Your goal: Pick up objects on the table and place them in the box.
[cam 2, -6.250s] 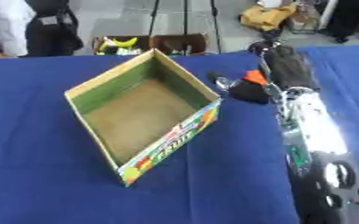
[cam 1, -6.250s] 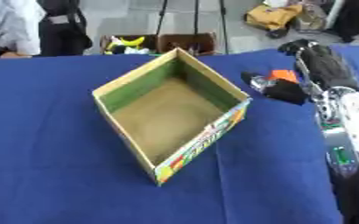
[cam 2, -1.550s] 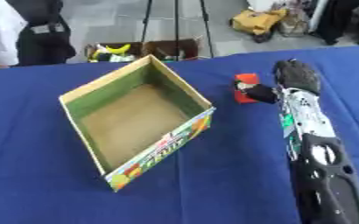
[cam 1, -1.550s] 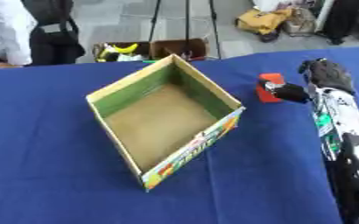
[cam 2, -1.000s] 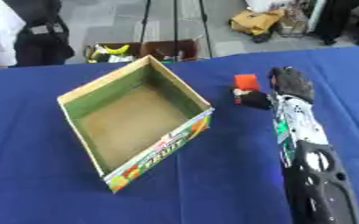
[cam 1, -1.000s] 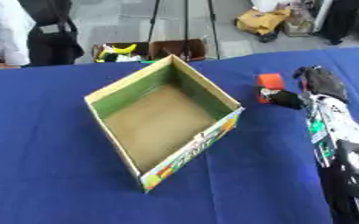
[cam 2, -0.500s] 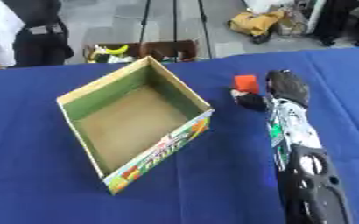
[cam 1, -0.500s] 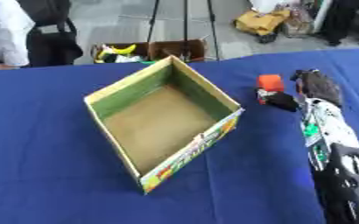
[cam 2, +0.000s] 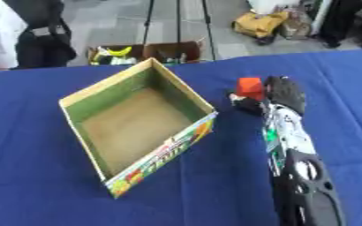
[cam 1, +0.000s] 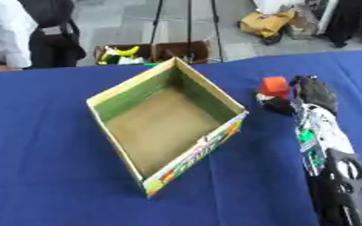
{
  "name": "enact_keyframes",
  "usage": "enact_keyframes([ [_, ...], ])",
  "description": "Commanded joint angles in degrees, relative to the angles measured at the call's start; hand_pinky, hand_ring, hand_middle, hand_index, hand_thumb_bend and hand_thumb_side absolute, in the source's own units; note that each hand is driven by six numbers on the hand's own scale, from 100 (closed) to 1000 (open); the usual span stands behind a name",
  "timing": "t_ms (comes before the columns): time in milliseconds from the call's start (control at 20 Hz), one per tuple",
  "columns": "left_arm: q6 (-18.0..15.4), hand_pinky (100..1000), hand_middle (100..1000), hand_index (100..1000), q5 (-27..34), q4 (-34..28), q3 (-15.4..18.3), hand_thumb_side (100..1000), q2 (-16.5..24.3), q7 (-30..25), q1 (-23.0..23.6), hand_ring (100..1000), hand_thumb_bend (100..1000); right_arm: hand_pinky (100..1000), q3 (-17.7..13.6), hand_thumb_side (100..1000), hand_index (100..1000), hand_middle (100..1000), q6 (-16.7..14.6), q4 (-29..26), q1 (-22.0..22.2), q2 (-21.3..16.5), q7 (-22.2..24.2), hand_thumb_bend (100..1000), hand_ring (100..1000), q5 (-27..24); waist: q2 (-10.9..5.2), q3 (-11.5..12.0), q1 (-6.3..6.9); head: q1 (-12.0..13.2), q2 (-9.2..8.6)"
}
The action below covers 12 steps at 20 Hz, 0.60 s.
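An open cardboard box (cam 1: 215, 90) with green inner walls and a bare brown floor stands askew at the middle of the blue table (cam 1: 45, 167). To its right a small red block (cam 1: 274, 84) sits on the cloth. My right hand (cam 1: 314, 92) reaches in from the lower right, back facing up. Its fingers curl against the block's right side and its thumb (cam 1: 275, 104) lies at the block's near side. Whether the block is off the cloth I cannot tell. My left hand shows in no view.
Beyond the table's far edge, a low crate (cam 1: 149, 52) with a yellow item stands on the floor among tripod legs. A person (cam 1: 14, 35) sits at the far left corner. A yellow bag (cam 1: 267, 23) lies further back.
My right hand has drawn in toward the red block and closed around it. The block and the box have stayed about where they were.
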Motion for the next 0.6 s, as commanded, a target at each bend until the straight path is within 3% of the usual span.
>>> enact_keyframes([
  [50,-0.1,438,652,915,-0.2,-1.1,0.0,930,0.7,-0.3,-0.4,581,520,485,-0.2,768,799,539,0.3,-0.1,-1.4,-0.1,-0.9,602,591,-1.3,-1.06,0.1,0.0,-0.1,-1.01],
  [600,-0.2,438,653,915,-0.2,-1.1,-0.1,930,0.5,-0.5,-0.1,581,523,483,-1.1,828,804,541,2.2,0.4,-3.6,-0.1,-4.1,591,592,0.9,-1.03,0.6,0.11,-0.6,-1.29],
])
